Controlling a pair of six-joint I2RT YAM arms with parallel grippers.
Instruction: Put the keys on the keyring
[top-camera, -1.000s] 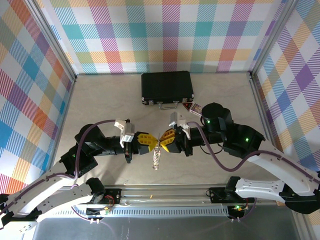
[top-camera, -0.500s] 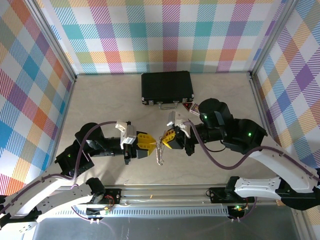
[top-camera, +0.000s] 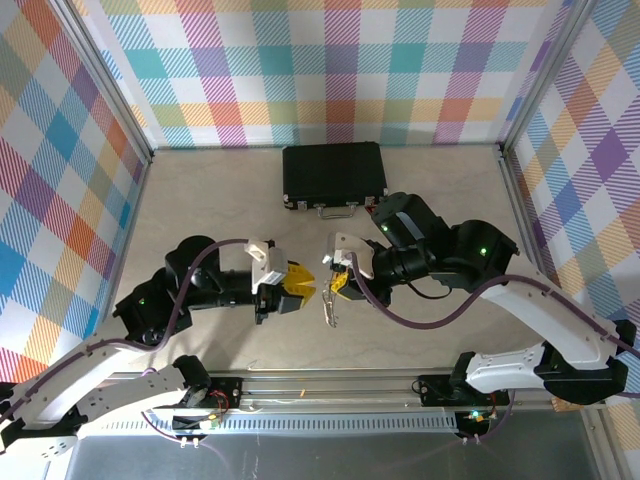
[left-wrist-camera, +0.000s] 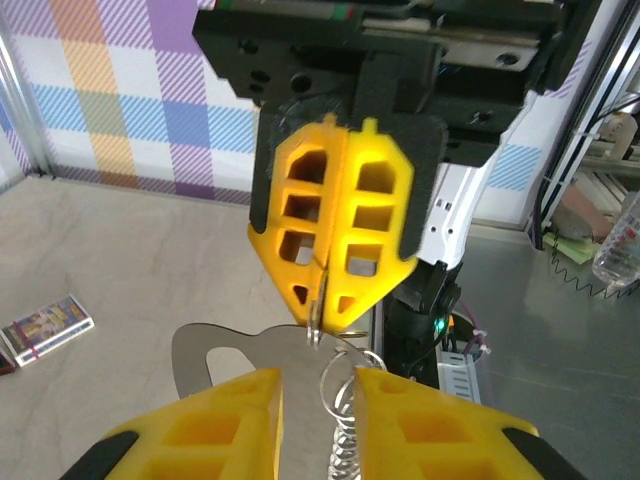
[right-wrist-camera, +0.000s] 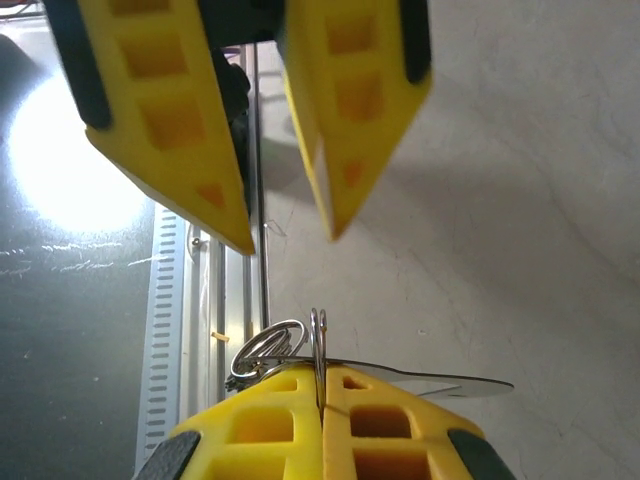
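The keyring (top-camera: 328, 306) is a thin silver loop with a springy string of smaller rings hanging from it above the table. My right gripper (top-camera: 336, 282) is shut on the loop (right-wrist-camera: 318, 338), which stands edge-up out of its fingertips (right-wrist-camera: 290, 405). A flat silver metal piece with a slot (left-wrist-camera: 225, 352), probably a key, sticks out level beside the loop (left-wrist-camera: 318, 322). My left gripper (top-camera: 308, 283) faces the right one, open. Its fingers (left-wrist-camera: 215, 425) stop short of the hanging rings (left-wrist-camera: 345, 415) without touching them. The two left fingertips (right-wrist-camera: 225, 215) are well apart.
A shut black case (top-camera: 334, 175) lies at the back of the table. A small printed box (left-wrist-camera: 45, 325) lies near it. An aluminium rail (top-camera: 330, 385) runs along the near edge. Plaid walls (top-camera: 60, 180) close in three sides.
My left gripper has opened and let go of the keyring. The right gripper has shifted slightly right, carrying the ring, whose hanging rings swung right.
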